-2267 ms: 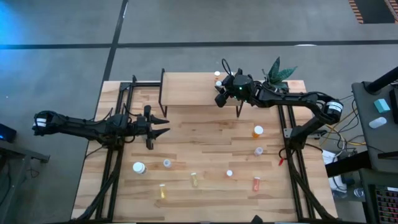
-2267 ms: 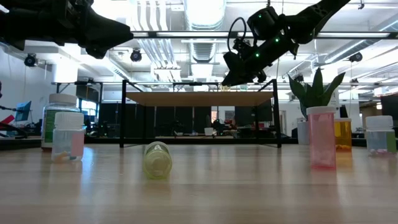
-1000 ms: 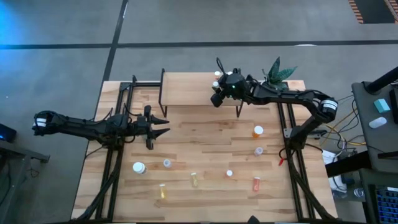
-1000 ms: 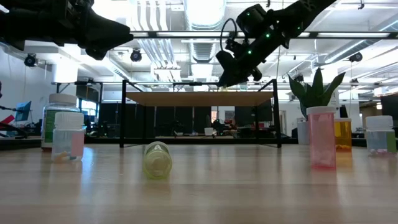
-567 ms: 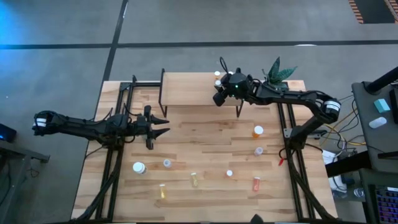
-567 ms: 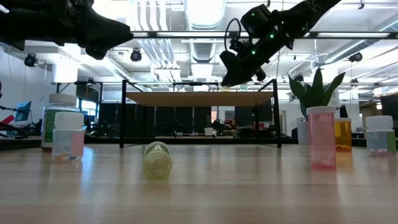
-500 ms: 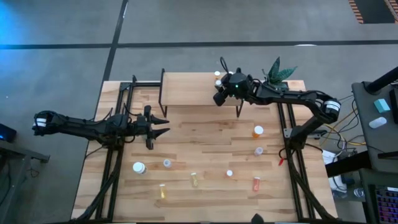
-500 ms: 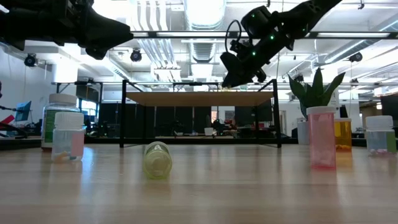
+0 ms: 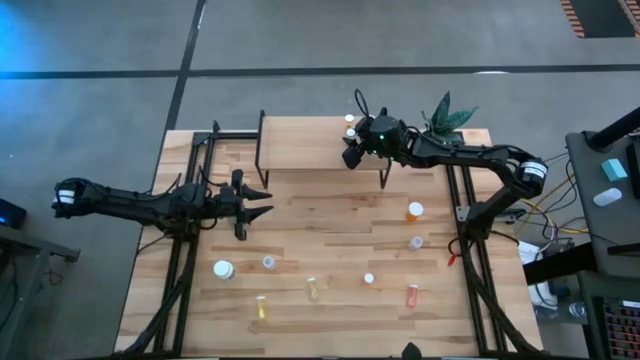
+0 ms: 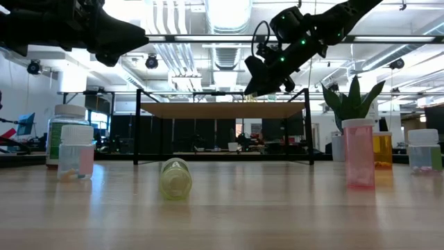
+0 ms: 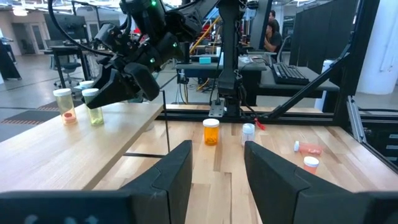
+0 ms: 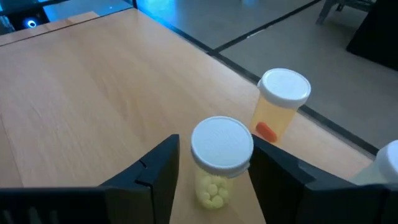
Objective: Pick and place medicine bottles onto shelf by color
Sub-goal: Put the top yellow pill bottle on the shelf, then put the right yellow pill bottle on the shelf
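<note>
Yellow bottle (image 12: 221, 160) between right gripper (image 12: 211, 177) fingers, upright

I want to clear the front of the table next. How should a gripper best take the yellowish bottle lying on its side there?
The yellow bottle lies on its side, so probably come straight down and close the fingers across the round body, at mid-length, clear of the cap. In the high view it has open wood around it, leaving the fingers room on both sides.

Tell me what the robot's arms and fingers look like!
Both arms are thin, dark and jointed. The left arm ends in a left gripper with two pointed black fingers. The right arm has a black looping cable and a small green light near its right gripper. Up close, the fingers are chunky and matte black.
</note>
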`<action>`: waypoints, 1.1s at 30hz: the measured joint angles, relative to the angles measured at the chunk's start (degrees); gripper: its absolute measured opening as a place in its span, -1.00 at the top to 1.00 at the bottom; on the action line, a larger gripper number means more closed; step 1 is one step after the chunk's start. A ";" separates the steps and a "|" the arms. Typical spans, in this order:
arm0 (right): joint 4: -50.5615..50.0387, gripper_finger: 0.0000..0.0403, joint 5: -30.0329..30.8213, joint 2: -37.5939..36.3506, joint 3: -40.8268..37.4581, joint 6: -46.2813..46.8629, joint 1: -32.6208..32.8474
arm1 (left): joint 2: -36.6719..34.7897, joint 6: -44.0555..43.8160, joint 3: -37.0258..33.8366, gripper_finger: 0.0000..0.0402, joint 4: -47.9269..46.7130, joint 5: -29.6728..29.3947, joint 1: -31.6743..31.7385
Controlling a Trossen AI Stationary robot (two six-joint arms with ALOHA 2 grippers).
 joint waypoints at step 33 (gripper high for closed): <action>-12.11 -0.43 -3.54 -7.25 6.24 -0.32 0.51 | 0.00 -0.13 0.00 0.35 -0.22 0.00 0.00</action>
